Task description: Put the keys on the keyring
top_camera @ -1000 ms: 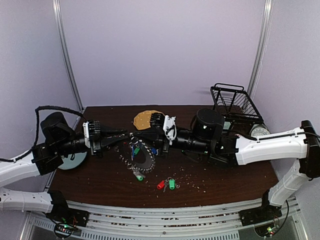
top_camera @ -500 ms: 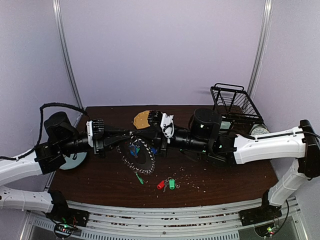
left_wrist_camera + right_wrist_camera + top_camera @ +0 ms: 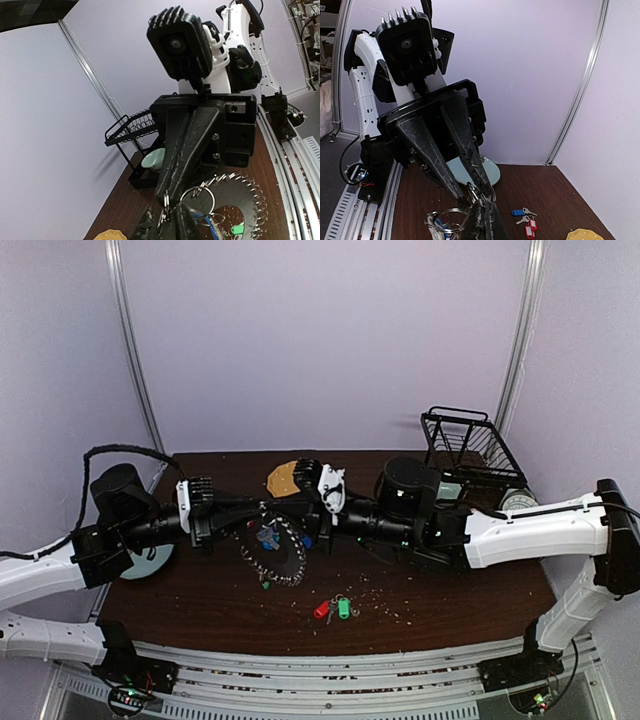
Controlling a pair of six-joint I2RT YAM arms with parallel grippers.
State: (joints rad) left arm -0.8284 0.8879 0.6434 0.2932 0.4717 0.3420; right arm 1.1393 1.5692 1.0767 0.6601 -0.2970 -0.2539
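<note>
Left gripper (image 3: pixel 260 508) clamps the keyring (image 3: pixel 276 556); right gripper (image 3: pixel 302 514), closed, meets it there. Loose keys (image 3: pixel 334 608) lie nearer, plate (image 3: pixel 282 478) behind.

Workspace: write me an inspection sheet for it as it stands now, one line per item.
Surface: dark table scattered with pale crumbs.
Job's things: keyring held between both grippers; loose keys with red and green tags lie nearer the front.
Clutter: yellow-orange plate, pale plate, wire basket.
Grippers: left gripper and right gripper, jaws closed on the keyring's upper edge.
Cables: black cable loops above the left arm.
Surroundings: lilac walls; metal frame posts and rails.
</note>
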